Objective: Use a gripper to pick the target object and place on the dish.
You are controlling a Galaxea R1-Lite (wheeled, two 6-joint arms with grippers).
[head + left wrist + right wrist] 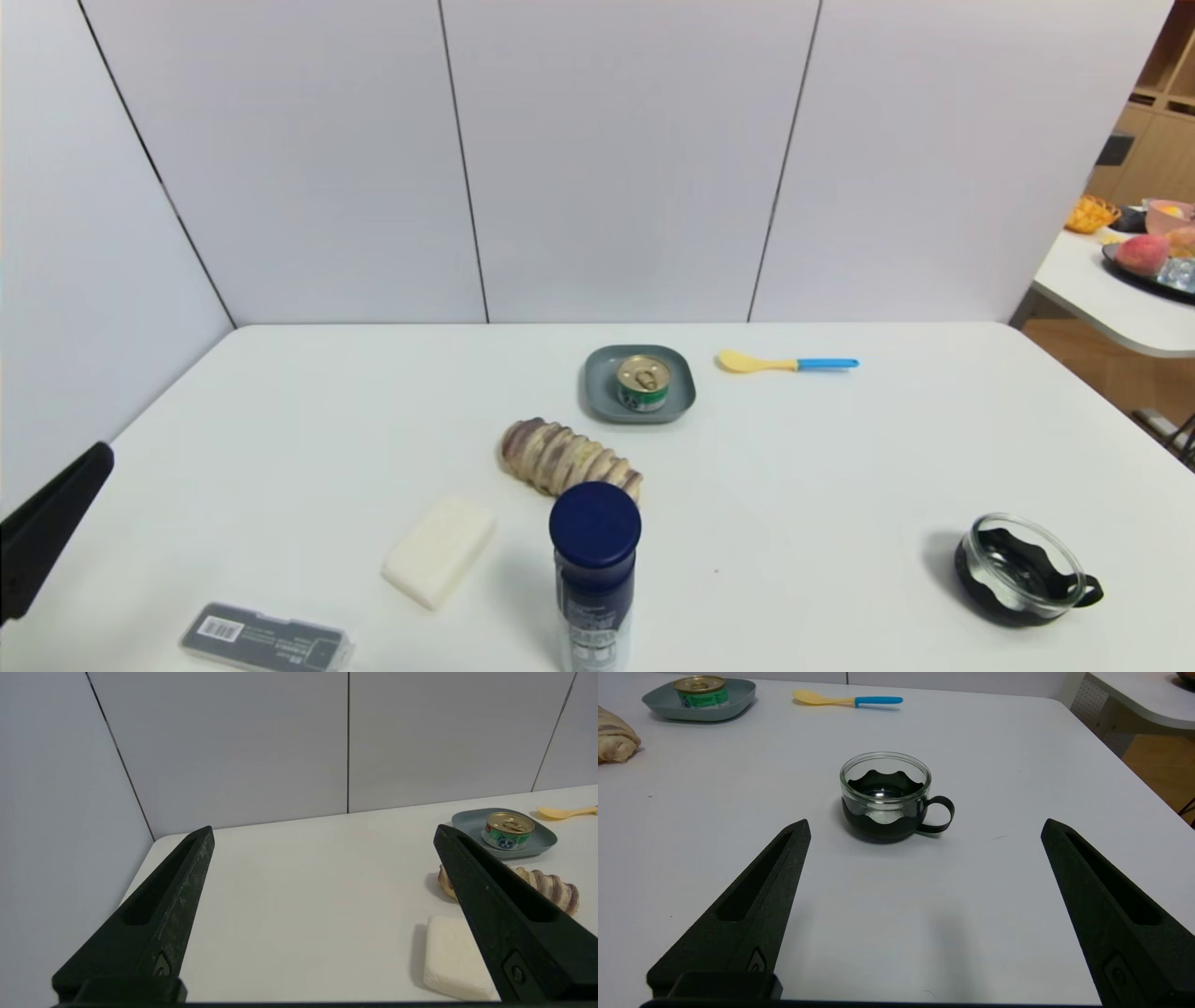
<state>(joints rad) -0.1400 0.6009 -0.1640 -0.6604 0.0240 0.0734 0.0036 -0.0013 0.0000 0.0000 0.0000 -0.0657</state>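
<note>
we see the tin can (pixel 643 382) sitting upright on the grey-blue dish (pixel 597 403), near the far middle of the tabletop (pixel 840 485), so the placing looks done to us. a yellow spoon (pixel 784 362) lies just beside the dish, a striped bread roll (pixel 569 457) in front of it. the left gripper (pixel 322 833) hangs at the left edge, well apart from the can, fingers spread and empty. the right gripper (pixel 924 828) sits parked before a glass cup (pixel 887 795), fingers spread too. nothing seems left but settling the arm.
</note>
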